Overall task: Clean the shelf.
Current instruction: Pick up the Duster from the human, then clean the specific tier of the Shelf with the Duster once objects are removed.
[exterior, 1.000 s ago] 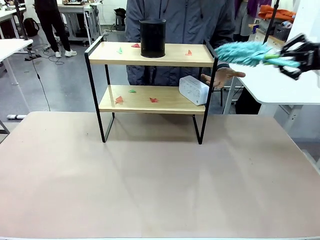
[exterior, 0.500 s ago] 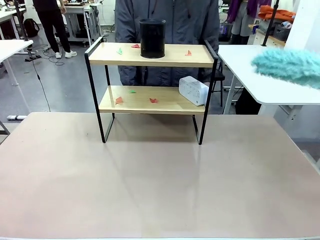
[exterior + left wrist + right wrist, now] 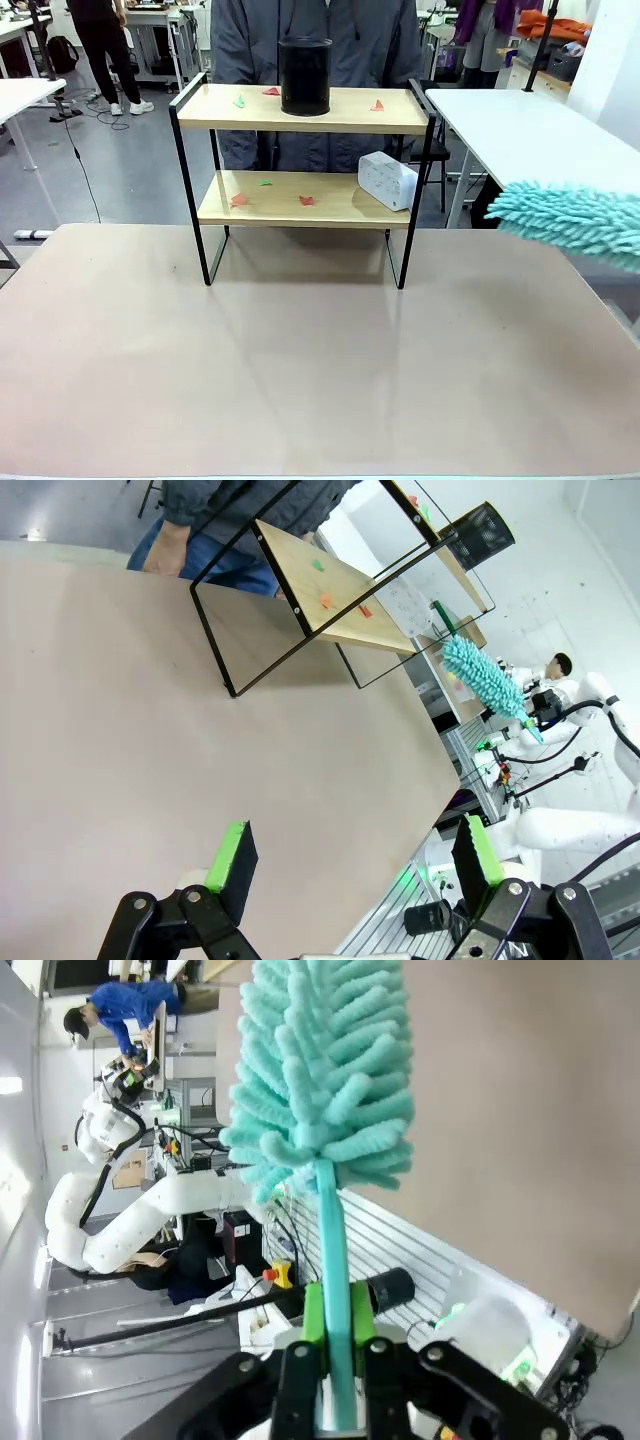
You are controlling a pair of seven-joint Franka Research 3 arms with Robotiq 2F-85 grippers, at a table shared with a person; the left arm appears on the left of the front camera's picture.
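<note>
The shelf [image 3: 345, 110] stands at twelve o'clock on the counter [image 3: 300, 380], with a person [image 3: 370, 40] just behind it. The right pincer [image 3: 337, 1350] is clamped on the thin handle of a teal duster [image 3: 570, 222]. In the front view the duster's fluffy head hangs at three o'clock, over the counter's edge and well apart from the shelf. The left pincer [image 3: 352, 852] hovers over the counter with its jaws spread wide and nothing between them.

The step in hand looks like carrying the duster in for a first sweep. Red and green scraps [image 3: 238, 199] lie on both boards. A black can [image 3: 305, 76] stands in the middle of the top board, and a white box [image 3: 387, 180] sits at the three o'clock end of the lower one.

To do it well:
- Come in from three o'clock with the head level with a board, clear of the black corner posts.
- Brush each scrap toward the open six o'clock edge, rather than into the can or the box.
- Work the two sides of the can separately.
- Press lightly, since the frame looks light and could slide.
- The free left pincer might steady a leg at nine o'clock.
</note>
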